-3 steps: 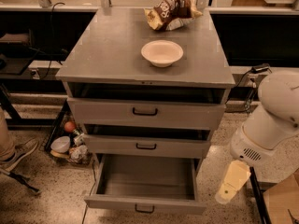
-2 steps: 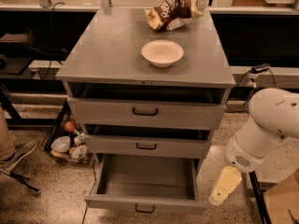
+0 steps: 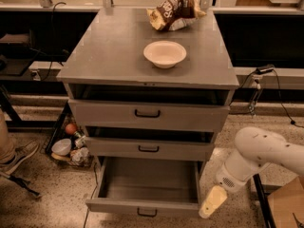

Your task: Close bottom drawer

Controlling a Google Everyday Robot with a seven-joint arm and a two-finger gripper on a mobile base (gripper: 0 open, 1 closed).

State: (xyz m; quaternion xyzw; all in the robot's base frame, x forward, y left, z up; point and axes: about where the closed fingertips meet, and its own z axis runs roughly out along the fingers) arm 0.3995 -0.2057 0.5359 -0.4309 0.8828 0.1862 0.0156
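The bottom drawer (image 3: 142, 206) is the lowest of the grey cabinet's three and stands pulled far out, its inside bare, with a small black bar handle (image 3: 147, 213) on its short front panel. The middle drawer (image 3: 148, 148) and the top drawer (image 3: 147, 114) stand slightly out. My gripper (image 3: 212, 202), a cream-coloured end on the white arm (image 3: 259, 156), hangs low at the right front corner of the bottom drawer, just beside its front panel.
A white bowl (image 3: 165, 53) and a brown snack bag (image 3: 173, 12) lie on the cabinet top (image 3: 109, 51). A basket of small items (image 3: 70, 146) sits on the floor at the left. A person's shoe (image 3: 16, 158) is at far left. A cardboard box (image 3: 285, 205) is at lower right.
My arm has moved left and down, bringing the gripper from out at the right to the bottom drawer's right front corner. The drawers have not moved.
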